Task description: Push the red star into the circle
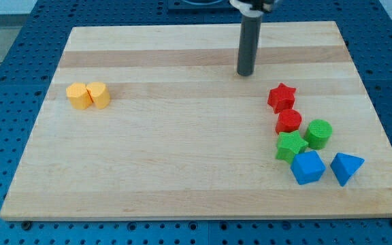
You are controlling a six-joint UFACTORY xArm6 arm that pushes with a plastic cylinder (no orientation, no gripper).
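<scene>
Red star (pixel 282 96): located at the view's right, just above the red circle (pixel 288 121), nearly touching. My tip (pixel 245 73): bare rod, nothing clamped, apart to the star's upper left. Risk: an off-centre push; the star may be deflected towards the green star (pixel 290 145).

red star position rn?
Red star: view's right side of the board, just above the red circle, below-right of my tip.
</scene>
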